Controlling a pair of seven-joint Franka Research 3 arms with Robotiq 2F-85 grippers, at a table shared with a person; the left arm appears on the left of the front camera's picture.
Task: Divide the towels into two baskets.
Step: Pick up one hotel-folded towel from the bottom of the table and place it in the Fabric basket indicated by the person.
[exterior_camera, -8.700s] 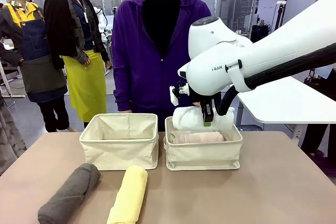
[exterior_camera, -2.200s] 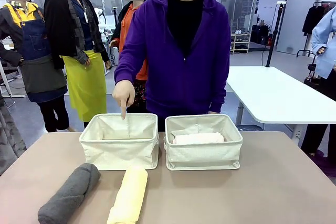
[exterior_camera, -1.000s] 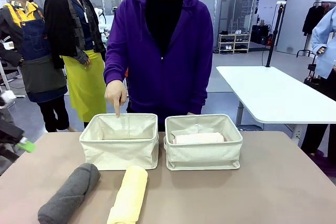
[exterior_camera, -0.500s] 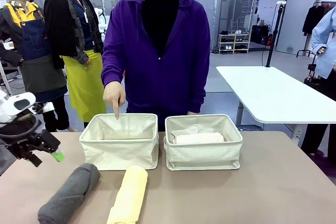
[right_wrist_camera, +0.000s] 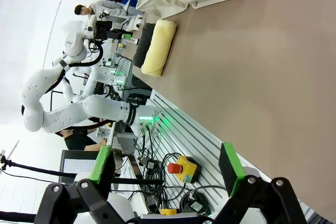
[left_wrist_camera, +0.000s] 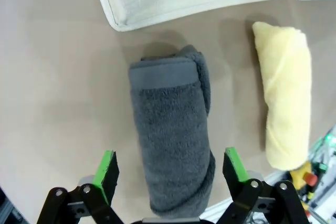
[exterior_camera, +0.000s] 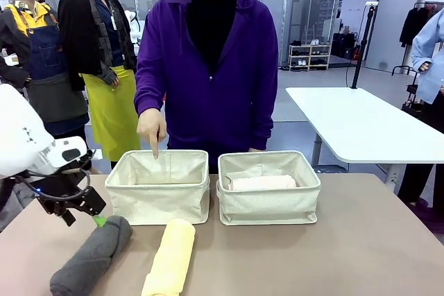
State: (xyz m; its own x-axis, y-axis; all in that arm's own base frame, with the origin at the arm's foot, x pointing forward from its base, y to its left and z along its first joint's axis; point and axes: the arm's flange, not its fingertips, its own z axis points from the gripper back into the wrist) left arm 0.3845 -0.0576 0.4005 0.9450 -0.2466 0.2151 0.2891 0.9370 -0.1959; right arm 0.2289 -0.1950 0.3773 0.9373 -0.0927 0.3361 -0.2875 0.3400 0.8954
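Over brown tabletop (left_wrist_camera: 63, 77), left claw (left_wrist_camera: 170, 169) straddles plush grey roll (left_wrist_camera: 170, 145).

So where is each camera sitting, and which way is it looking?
Front view: sits between the arms, looks across the table at the person, whose hand points at the left basket; the open left gripper shows.
Left wrist view: sits on the left wrist, looks down past its open jaws at the dark grey towel.
Right wrist view: sits on the right wrist, looks along the table; the open right gripper shows.
Shared: all three show the yellow towel.
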